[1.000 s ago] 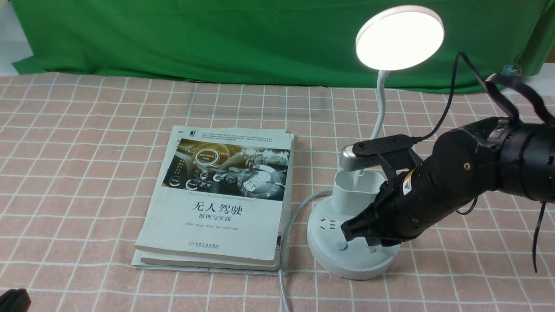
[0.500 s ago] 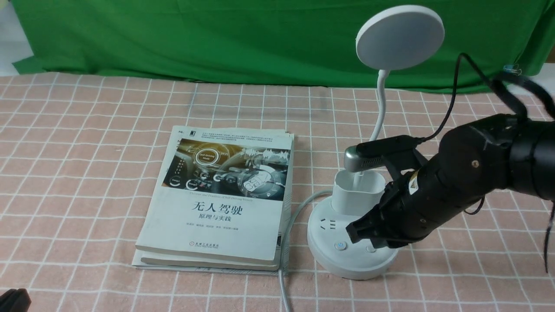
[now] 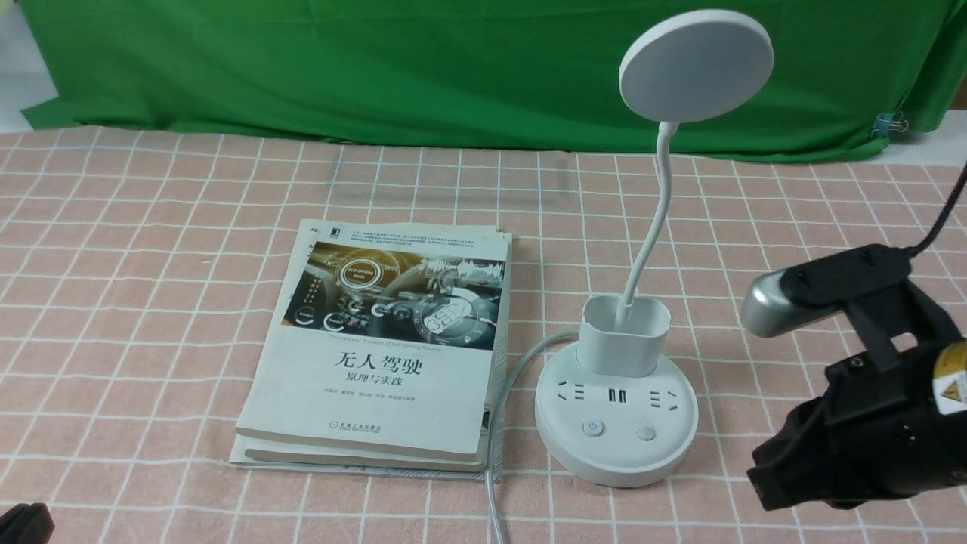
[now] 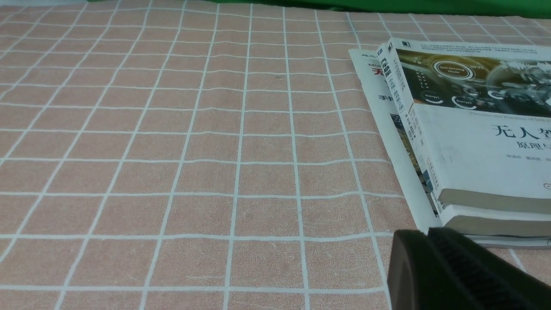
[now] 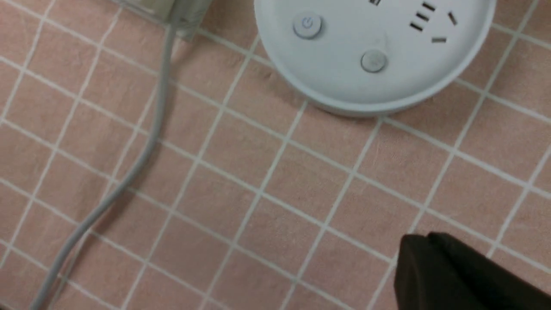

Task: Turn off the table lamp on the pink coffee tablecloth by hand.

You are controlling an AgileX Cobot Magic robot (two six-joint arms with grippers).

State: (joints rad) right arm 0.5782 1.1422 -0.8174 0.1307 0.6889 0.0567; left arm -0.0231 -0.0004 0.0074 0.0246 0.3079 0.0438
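Note:
The white table lamp (image 3: 616, 427) stands on the pink coffee tablecloth (image 3: 151, 302), right of centre. Its round disc head (image 3: 696, 66) is dark, not lit. Its round base carries sockets and two buttons (image 3: 594, 428). The base also shows in the right wrist view (image 5: 370, 51). My right gripper (image 3: 763, 476) is shut and empty, low at the front right, well clear of the base. In the right wrist view my right gripper (image 5: 424, 241) hangs over bare cloth. My left gripper (image 4: 424, 234) is shut and empty near the book stack's corner; only a black tip (image 3: 23, 523) shows in the front view.
Stacked books (image 3: 385, 347) lie left of the lamp, also in the left wrist view (image 4: 465, 129). The lamp's grey cord (image 3: 495, 468) runs forward between books and base, seen also in the right wrist view (image 5: 129, 172). A plain green cloth (image 3: 378, 68) hangs behind.
One second ago the lamp head was lit with my right gripper on the base's buttons. The light went out, then the right gripper drew back to the right and toward the front.

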